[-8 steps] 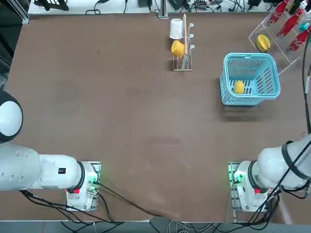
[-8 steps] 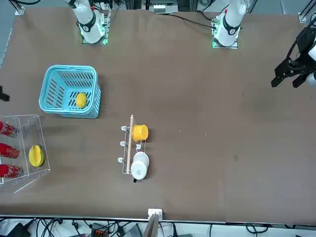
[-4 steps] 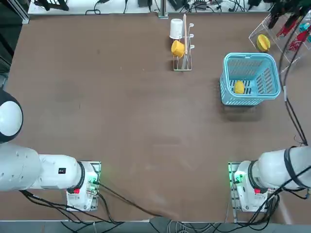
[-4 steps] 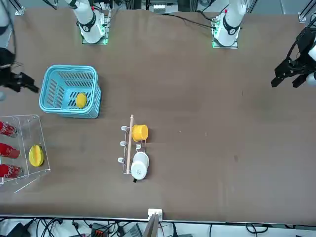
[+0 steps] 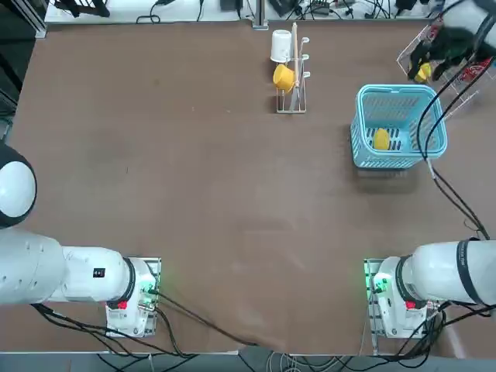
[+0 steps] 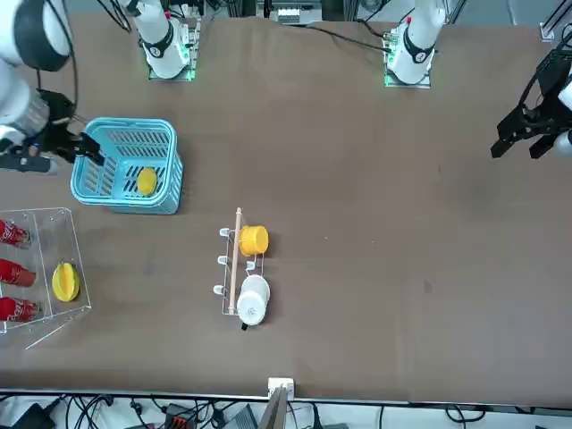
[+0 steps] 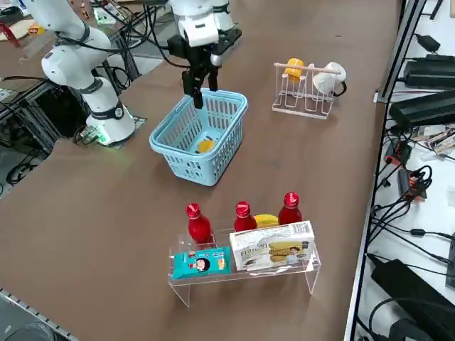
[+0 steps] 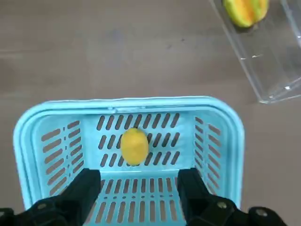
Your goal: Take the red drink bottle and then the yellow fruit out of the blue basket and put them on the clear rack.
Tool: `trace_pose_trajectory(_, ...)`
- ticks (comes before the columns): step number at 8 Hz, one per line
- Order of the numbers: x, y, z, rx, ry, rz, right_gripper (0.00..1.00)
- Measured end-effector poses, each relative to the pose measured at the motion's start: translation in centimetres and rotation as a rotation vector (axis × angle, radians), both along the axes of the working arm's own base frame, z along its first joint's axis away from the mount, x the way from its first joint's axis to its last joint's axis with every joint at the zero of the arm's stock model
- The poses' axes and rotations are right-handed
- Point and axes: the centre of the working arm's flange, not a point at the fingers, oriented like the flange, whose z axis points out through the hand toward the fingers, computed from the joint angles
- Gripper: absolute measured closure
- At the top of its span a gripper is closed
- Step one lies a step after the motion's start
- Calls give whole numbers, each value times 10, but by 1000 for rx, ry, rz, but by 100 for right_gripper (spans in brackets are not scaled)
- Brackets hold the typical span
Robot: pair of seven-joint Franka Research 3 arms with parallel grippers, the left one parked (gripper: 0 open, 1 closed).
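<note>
The biggest change is the right arm (image 6: 22,98): a second ago its hand end was out beyond the basket's side, and now it has swung in so that its gripper reaches over the basket's near-rack side. The clear rack (image 6: 52,234) has not moved; from above it lies between one and two o'clock of the basket. The blue basket (image 5: 387,89) has stayed put too, and no bottle is in it. On the rack stand three red bottles (image 7: 200,226), along with a white box (image 7: 272,246), a blue-green packet (image 7: 202,263) and a larger yellow fruit (image 6: 65,281). Which of the three is the task's bottle I cannot tell, but the bottle half looks done, so the fruit should be the step in hand. The right gripper (image 8: 138,175) has its fingers spread wide with nothing between them. Smallest of all, the yellow fruit (image 8: 134,146) lies on the basket floor, toward eight o'clock of its middle as seen from above, unmoved over the last second. The arm probably needs to centre over it, drop straight down between the walls and pinch it evenly; being round, it could roll, and a finger might catch the rim.
</note>
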Motion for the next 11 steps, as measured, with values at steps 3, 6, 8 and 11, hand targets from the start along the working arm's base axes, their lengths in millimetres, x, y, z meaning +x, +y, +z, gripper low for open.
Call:
trace_pose_trajectory(3, -15, 15, -46, -2, -2, 27, 0)
trace_pose_trajectory(6, -33, 26, -91, -2, -27, 49, 0)
trace_pose_trajectory(8, -48, 29, -126, -1, -45, 55, 0)
trace_pose_trajectory(11, -62, 29, -162, 1, -99, 58, 0)
